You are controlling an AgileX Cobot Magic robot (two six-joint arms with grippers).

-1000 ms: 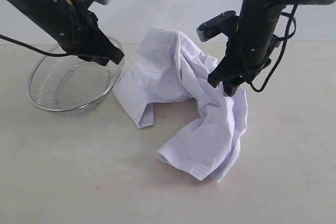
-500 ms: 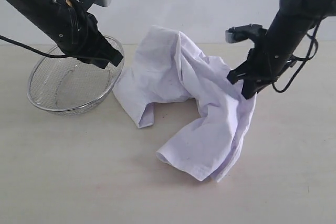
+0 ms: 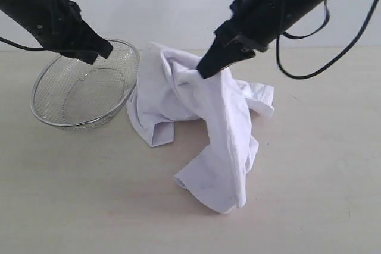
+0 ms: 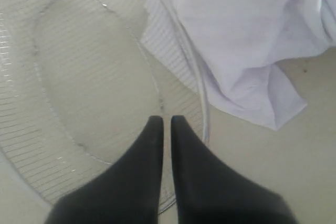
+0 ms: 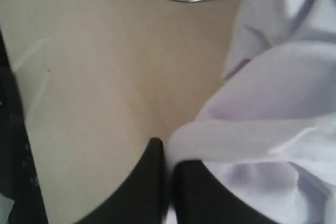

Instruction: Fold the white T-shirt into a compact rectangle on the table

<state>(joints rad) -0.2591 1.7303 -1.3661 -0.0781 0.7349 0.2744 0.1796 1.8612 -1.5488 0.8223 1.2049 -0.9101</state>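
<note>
Ext cam looks across table (image 3: pixel 309 206) from above; wrist cams close, downward, all sharing shirt (image 3: pixel 226 117) & basket (image 3: pixel 53 108).

Beige table (image 3: pixel 315 200) bearing white T-shirt (image 3: pixel 229 126), mesh basket (image 3: pixel 83 94)

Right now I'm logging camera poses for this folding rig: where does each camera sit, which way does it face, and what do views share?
Exterior: off the arms, looking down across the table toward a wall; both arms show, left fingers above the mesh basket, right fingers pinching the white T-shirt.
Left wrist: on the left arm, looking past shut fingers into the basket.
Right wrist: on the right arm, looking past shut fingers at table and pinched shirt.
Shared: both wrist views catch the basket's rim and the shirt.
</note>
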